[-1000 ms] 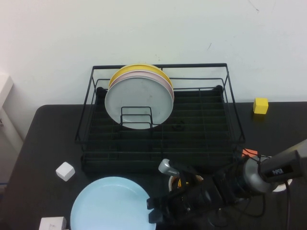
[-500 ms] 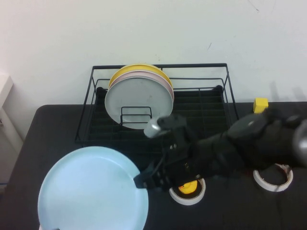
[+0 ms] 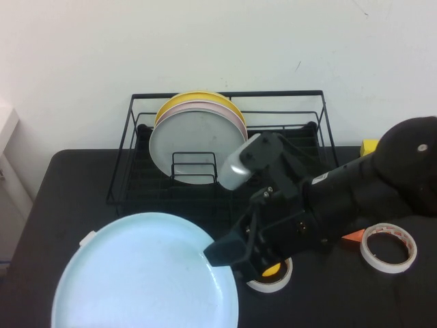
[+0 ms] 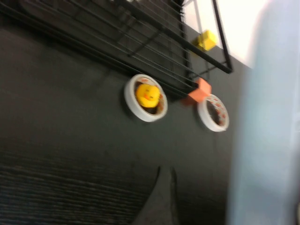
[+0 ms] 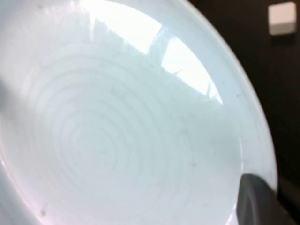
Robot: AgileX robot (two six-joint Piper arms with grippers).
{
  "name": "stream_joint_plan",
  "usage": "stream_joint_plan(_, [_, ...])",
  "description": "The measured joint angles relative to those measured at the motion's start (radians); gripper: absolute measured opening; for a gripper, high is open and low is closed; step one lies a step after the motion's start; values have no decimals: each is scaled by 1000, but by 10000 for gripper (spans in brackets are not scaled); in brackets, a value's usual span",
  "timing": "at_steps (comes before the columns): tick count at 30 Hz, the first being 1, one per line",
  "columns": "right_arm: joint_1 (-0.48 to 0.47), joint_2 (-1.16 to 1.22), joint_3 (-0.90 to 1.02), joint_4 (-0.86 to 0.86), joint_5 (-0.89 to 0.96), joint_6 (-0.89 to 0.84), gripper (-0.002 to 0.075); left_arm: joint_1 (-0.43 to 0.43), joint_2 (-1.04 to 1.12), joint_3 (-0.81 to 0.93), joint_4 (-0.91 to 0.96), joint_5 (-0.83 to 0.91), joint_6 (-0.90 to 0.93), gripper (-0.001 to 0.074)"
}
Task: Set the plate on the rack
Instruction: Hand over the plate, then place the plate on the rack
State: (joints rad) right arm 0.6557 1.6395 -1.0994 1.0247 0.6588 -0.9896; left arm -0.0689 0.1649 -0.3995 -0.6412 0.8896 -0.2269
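Now the round, smooth light blue plate [image 3: 145, 272] hangs lifted at the near left of the scene, above the black tabletop [image 3: 68, 184], its face turned up toward the camera. The right tool [image 3: 222, 253] is clenched on the plate's right rim, its black arm reaching in from the right. The large black wire dish rack [image 3: 225, 160] stands beyond the plate, toward the far side and slightly right, so the carry should run away from the robot and the plate must be tipped upright to drop between the dividers. A grey-white plate [image 3: 198, 147], then pink and yellow ones, fill the rack's left; the right part looks free. The left tool is seen only at the bottom of the left wrist view, and whether it is released or clenched cannot be told.
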Motion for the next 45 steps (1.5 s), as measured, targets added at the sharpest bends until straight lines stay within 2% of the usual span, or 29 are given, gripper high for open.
stream_joint_plan(4, [28,-34,0,29,9,-2,9,0,7,0,45,-17,-9,615])
stream_joint_plan(6, [51,-38,0,34,12,-4,9,0,19,0,50,-27,-10,567])
stream_joint_plan(8, [64,-38,0,40,16,-15,9,0,34,0,55,-32,-10,459])
stream_joint_plan(11, [70,-38,0,65,14,-42,10,0,54,0,56,-40,23,199])
stream_joint_plan(13, [70,-38,0,87,8,-86,12,0,58,-2,47,-44,69,101])
stream_joint_plan(14, [70,-38,1,97,3,-106,12,0,60,-1,39,-44,97,88])
stream_joint_plan(20, [64,-38,5,160,-3,-207,14,0,60,-10,37,-54,282,88])
stream_joint_plan(23, [60,-38,6,181,24,-263,50,0,60,-10,42,-56,368,88])
stream_joint_plan(26, [54,-38,6,206,65,-300,148,0,60,-10,51,-56,435,88])
stream_joint_plan(30, [44,-38,-5,220,120,-298,344,0,60,-10,51,-61,574,88])
stream_joint_plan(33, [12,-44,-63,251,230,-252,403,0,60,-10,44,-45,726,88])
stream_joint_plan(35, [-20,-64,-111,270,324,-216,395,0,60,-10,42,-38,825,88])
stream_joint_plan(38, [-79,-105,-180,278,464,-178,326,0,60,-10,31,-65,980,88])
stream_joint_plan(41, [-121,-170,-227,256,516,-151,206,0,60,-10,-50,-119,1195,88])
stream_joint_plan(43, [-134,-237,-236,204,531,-144,106,0,60,-10,-156,-161,1357,88])
stream_joint_plan(45, [-138,-314,-239,123,541,-134,46,0,64,-10,-284,-225,1527,88])
